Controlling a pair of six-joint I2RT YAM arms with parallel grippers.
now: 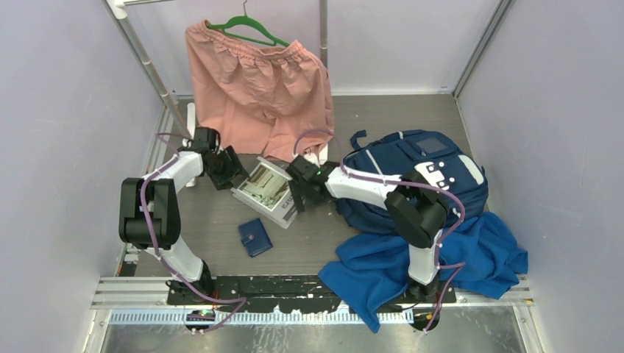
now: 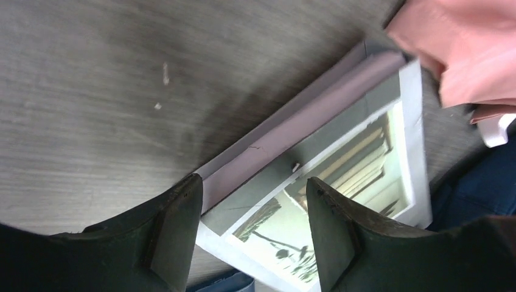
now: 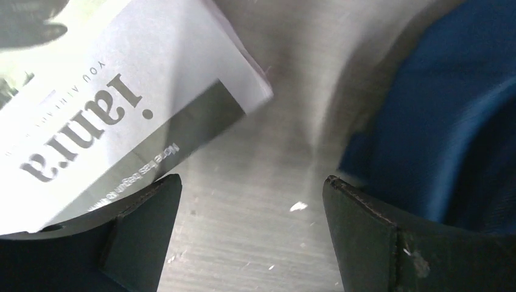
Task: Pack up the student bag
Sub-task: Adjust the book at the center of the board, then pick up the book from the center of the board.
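Top external shows a royal-blue cloth (image 1: 383,276) nearest, lapping the student bag (image 1: 441,158) at right. Left lie a small wallet (image 1: 254,237), then a book (image 1: 268,190). The left gripper (image 2: 252,188) is spread over the book's edge. The right gripper (image 3: 252,188) is spread between book and bag. Pink shorts (image 1: 257,88) hang farthest.

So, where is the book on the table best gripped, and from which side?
Probably the thick left edge, from the left: the book lies flat, and the left gripper, fingers open, straddles that corner. The student bag lies close on its right.
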